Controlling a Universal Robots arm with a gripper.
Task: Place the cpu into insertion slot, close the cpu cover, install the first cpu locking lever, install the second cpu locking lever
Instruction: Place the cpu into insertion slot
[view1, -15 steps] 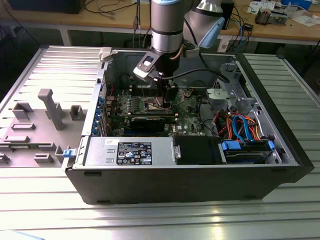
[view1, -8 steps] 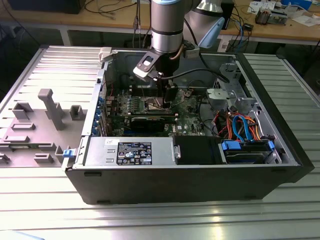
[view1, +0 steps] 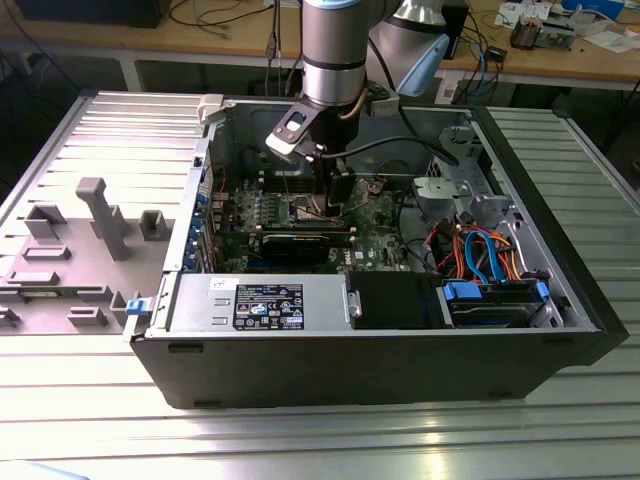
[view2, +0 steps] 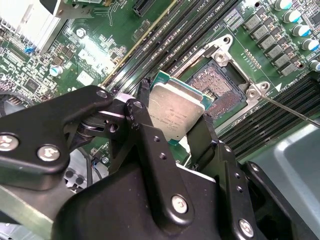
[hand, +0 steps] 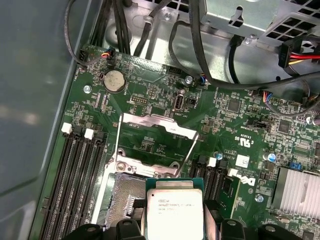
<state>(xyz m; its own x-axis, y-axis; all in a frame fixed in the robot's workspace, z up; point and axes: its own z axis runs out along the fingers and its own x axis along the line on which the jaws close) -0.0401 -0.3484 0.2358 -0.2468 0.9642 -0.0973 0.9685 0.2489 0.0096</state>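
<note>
My gripper is shut on the cpu, a flat square chip with a dull silver top, gripped by its two opposite edges. It hangs a little above the green board, offset from the insertion slot, whose dark contact field lies bare. In the first wrist view the cpu overlaps one side of the insertion slot. The cpu cover is swung open beyond the slot. A thin locking lever sticks out beside the socket. In the exterior view the gripper reaches into the open computer case.
Long black memory slots flank the socket on both sides. A silver heatsink, black cables and a coin battery lie nearby. The exterior view shows a power supply, a blue drive bay and grey fixtures at its left.
</note>
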